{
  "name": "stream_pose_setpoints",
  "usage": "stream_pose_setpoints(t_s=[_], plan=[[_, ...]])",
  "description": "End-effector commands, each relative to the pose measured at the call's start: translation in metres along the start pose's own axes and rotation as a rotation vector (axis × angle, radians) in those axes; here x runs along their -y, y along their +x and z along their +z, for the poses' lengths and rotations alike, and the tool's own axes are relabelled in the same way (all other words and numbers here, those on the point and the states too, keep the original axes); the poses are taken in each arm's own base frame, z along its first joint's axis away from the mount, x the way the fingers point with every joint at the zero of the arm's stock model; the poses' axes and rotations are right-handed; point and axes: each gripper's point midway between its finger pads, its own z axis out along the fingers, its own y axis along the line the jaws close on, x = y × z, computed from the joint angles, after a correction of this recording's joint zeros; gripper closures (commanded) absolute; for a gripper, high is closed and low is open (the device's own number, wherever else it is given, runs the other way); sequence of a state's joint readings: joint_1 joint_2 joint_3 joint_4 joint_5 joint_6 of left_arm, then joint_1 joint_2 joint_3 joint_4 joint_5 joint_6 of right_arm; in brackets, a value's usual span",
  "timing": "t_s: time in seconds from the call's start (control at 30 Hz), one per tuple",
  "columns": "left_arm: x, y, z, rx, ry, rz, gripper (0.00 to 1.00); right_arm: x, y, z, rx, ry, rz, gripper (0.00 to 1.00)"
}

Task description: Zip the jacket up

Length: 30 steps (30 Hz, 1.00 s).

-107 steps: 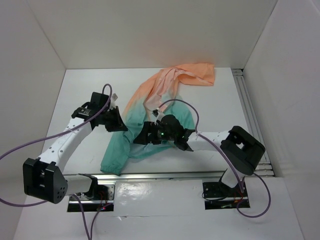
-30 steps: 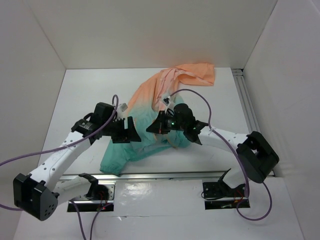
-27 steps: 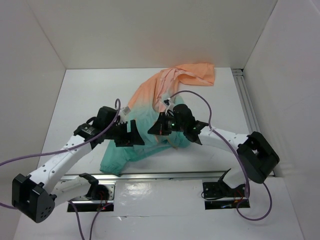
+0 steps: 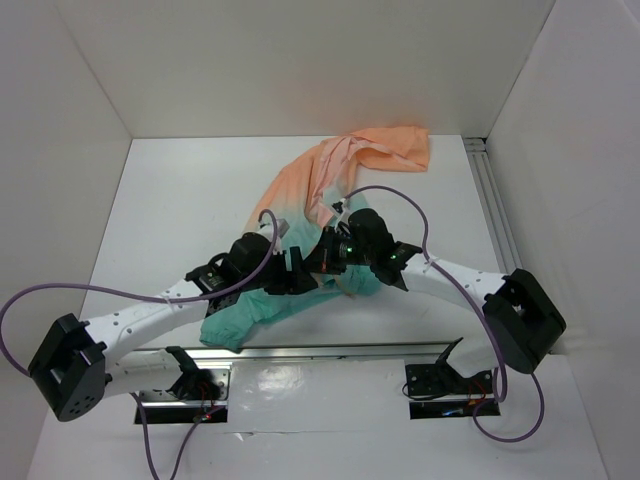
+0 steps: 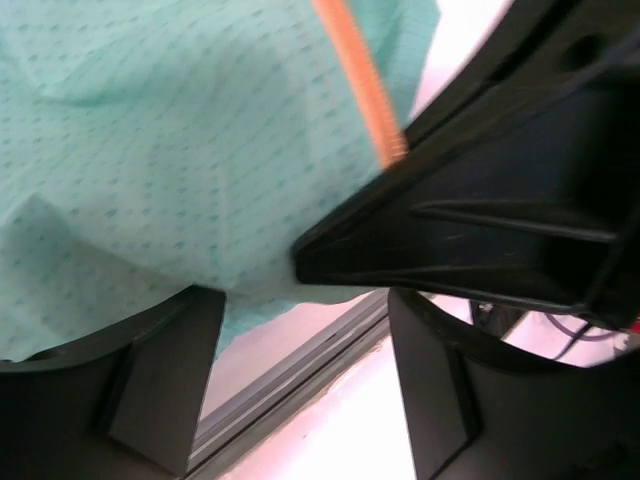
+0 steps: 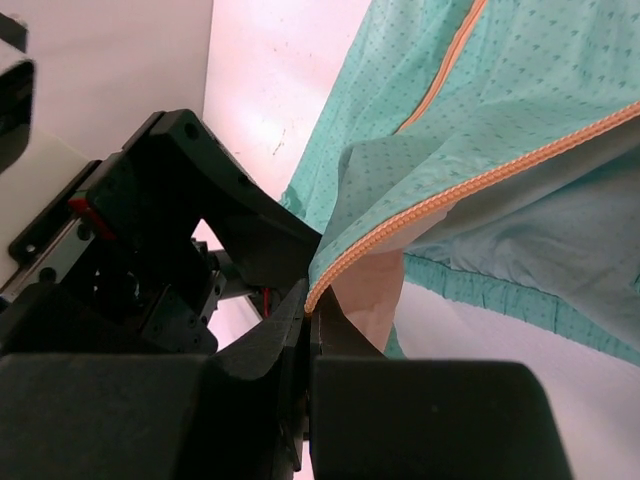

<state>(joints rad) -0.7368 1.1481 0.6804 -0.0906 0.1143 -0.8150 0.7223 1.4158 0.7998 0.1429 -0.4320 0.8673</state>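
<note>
Right wrist: right claw (image 6: 312,302) on jacket (image 6: 520,90) zipper (image 6: 450,199)

Bright, even overhead light
Only soft shadows are cast on the white table (image 4: 160,190); the left wrist view is blurred throughout, while the jacket (image 6: 520,100) is rendered sharply in the right.

Reaches in low from 7 o'clock with the left arm (image 4: 150,315), left hand (image 4: 296,272) spread wide. Reaches from 4 o'clock with the right arm (image 4: 450,275), right hand (image 4: 326,256) pinched tight on the jacket (image 4: 300,190) edge, close against the left.
</note>
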Motion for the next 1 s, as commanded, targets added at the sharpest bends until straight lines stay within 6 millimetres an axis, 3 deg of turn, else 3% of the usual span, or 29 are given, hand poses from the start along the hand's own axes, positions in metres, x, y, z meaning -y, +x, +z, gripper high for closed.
stream_pose_setpoints(t_s=[0.0,0.07,0.13,0.27,0.43,0.67,0.83,0.97], plan=[[0.029,-0.017,0.0,0.058,0.127,0.025,0.23,-0.029,-0.012,-0.003,0.025,-0.075,-0.025,1.0],[0.034,-0.016,0.0,0.058,0.157,0.019,0.23,-0.026,-0.01,-0.003,0.02,-0.068,-0.013,1.0],[0.04,-0.018,-0.003,0.068,0.187,0.015,0.15,-0.026,-0.01,-0.003,0.02,-0.068,-0.012,1.0],[0.032,-0.015,-0.002,0.058,0.152,0.008,0.14,-0.03,-0.011,-0.003,0.022,-0.087,-0.011,1.0],[0.016,-0.015,0.002,0.068,0.07,0.014,0.25,-0.028,-0.007,-0.003,0.009,-0.086,0.001,1.0],[0.02,-0.018,-0.002,0.081,0.082,0.016,0.41,-0.023,-0.004,-0.003,0.006,-0.067,0.019,1.0],[0.025,-0.016,-0.005,0.066,0.111,0.029,0.46,-0.011,-0.005,0.001,0.024,-0.023,0.053,1.0],[0.029,-0.009,-0.008,0.039,0.14,0.031,0.62,0.012,0.001,0.006,0.013,0.069,0.097,1.0]])
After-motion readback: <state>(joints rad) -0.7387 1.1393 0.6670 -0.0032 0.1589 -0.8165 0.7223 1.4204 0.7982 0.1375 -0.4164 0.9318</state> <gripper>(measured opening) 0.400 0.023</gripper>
